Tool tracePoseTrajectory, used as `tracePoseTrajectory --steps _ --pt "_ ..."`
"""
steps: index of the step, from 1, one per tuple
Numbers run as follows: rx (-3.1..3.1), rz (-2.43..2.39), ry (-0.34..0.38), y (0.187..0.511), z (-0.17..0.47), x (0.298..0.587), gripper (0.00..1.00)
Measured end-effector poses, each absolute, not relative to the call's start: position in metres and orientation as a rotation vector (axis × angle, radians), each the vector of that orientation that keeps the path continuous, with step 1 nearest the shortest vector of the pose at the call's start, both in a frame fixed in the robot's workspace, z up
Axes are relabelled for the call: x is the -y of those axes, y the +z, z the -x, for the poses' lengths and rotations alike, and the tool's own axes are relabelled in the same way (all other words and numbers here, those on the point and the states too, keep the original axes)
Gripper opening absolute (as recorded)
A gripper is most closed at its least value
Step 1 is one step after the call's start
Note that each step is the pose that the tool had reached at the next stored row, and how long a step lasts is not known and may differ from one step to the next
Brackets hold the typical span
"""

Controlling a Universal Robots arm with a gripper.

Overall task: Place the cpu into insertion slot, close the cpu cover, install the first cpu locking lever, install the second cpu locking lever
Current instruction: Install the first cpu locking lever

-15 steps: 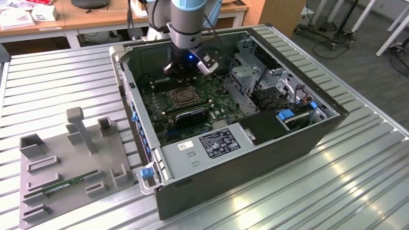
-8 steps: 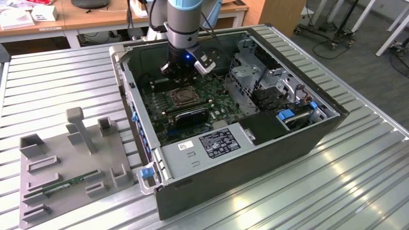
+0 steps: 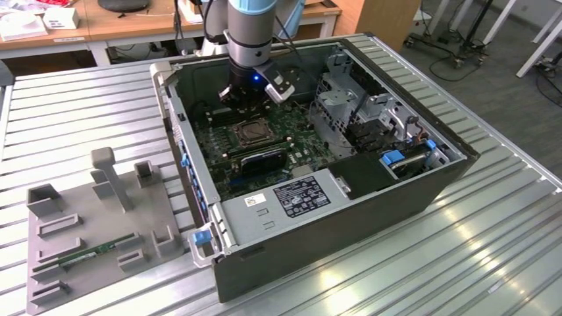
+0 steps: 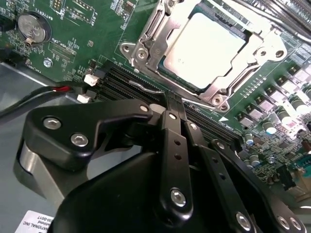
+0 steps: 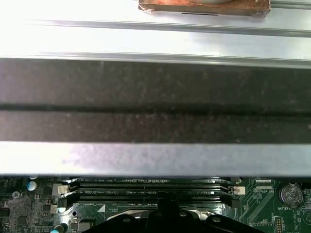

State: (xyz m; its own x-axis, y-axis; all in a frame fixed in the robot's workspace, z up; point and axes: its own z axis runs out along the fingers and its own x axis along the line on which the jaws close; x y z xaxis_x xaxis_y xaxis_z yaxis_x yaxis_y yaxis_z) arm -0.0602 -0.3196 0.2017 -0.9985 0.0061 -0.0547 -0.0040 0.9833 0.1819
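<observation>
Second wrist view: cpu (image 4: 204, 51) sits flat in the socket, with the cpu cover (image 4: 151, 29) down and framing it. Gripper (image 4: 176, 104) has its fingers together, tip at the thin wire lever (image 4: 146, 88) between socket and memory slots (image 4: 121, 80); can't tell if it's pinching or just touching. Looks like the lever step: load the wire itself, sweep it under its hook, keep off the slots and the motherboard (image 4: 87, 29). Exterior view puts the arm low inside the open case (image 3: 351, 217).

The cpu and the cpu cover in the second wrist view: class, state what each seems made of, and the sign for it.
The cpu: top looks like metal, silvery-grey with a satin finish; it glares softly and evenly. The cpu cover: probably stamped steel, bright finish, judging by sharp highlights and thin bent edges.
</observation>
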Motion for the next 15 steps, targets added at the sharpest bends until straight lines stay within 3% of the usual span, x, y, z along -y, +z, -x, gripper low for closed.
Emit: tracePoseTrajectory --steps 15 --pt "-3.073 -0.002 0.29 0.2017 0.06 0.318 0.11"
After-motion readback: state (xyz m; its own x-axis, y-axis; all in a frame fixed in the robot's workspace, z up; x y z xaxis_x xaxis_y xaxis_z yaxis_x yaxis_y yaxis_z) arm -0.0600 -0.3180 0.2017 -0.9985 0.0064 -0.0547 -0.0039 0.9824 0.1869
